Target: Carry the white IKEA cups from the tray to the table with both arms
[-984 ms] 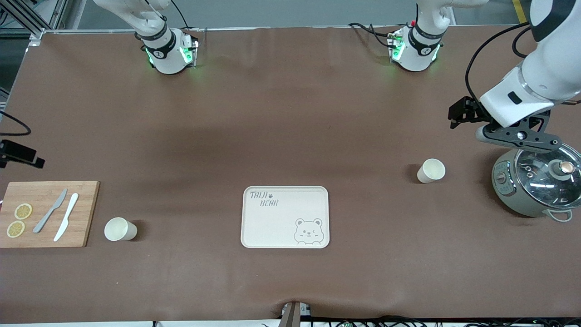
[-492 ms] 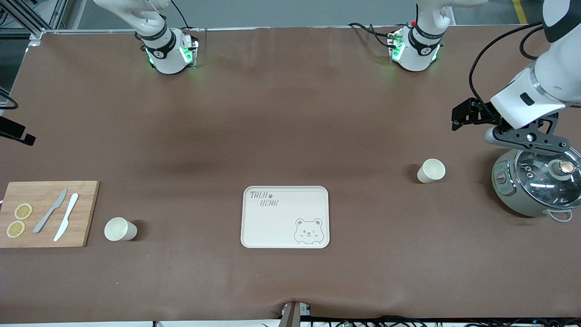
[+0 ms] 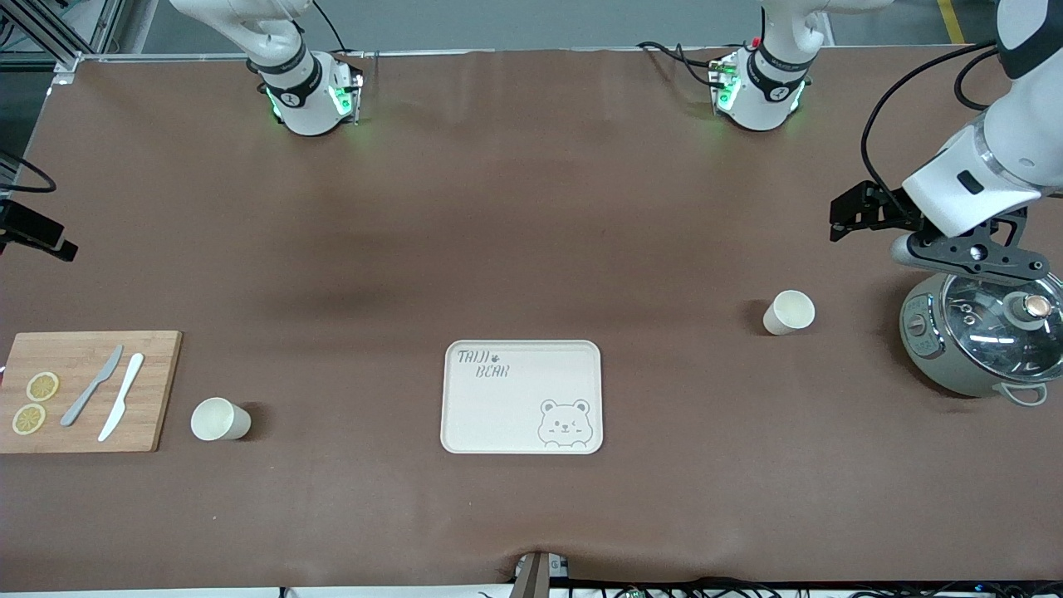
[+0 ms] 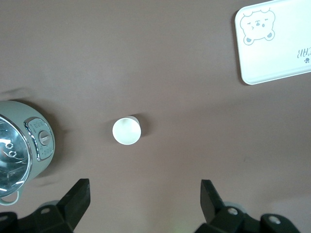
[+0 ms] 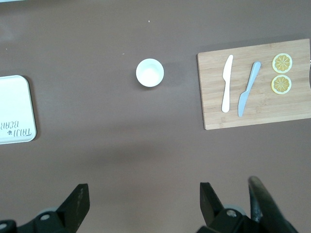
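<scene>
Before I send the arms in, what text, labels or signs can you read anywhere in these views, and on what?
"TAIJI BEAR": printed on the bear-printed tray, in the corner diagonally across from its bear drawing.
Control panel on the cooker: markings too small to read.
White cups, cutting board, knives: no text visible.

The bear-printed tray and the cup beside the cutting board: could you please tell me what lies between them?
Nothing: in the front view only bare brown table separates the tray from that cup.

Colours on a brown table (image 3: 531,249)

Two cream-white cups (image 3: 219,419) (image 3: 788,312), a cream tray (image 3: 498,415) printed with a grey bear, a tan board (image 3: 149,390) with yellow slices (image 3: 42,386).
</scene>
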### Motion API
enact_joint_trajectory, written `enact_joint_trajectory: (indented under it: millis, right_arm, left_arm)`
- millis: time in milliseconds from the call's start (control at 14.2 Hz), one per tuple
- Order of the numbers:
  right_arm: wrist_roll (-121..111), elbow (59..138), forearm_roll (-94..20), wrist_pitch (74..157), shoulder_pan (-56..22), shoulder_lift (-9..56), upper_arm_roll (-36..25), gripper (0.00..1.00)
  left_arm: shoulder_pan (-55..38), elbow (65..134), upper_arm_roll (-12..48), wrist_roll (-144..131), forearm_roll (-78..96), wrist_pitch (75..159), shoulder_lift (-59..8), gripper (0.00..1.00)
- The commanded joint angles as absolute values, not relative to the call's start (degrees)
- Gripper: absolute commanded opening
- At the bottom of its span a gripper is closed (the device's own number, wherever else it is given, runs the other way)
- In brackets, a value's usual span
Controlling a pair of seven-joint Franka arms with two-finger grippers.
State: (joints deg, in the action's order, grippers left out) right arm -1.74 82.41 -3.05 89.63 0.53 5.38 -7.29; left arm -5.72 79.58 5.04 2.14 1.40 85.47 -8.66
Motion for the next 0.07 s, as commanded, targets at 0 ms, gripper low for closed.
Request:
enact_joint_trajectory:
  millis: [0]
  right_arm:
    - [-0.88, 86.82, -1.76, 92.36, -0.35, 2.03, -7.21, 1.00]
  left_arm:
    - [-5.27, 79.28, 5.19, 2.55, 1.67, 85.61, -8.17, 1.00]
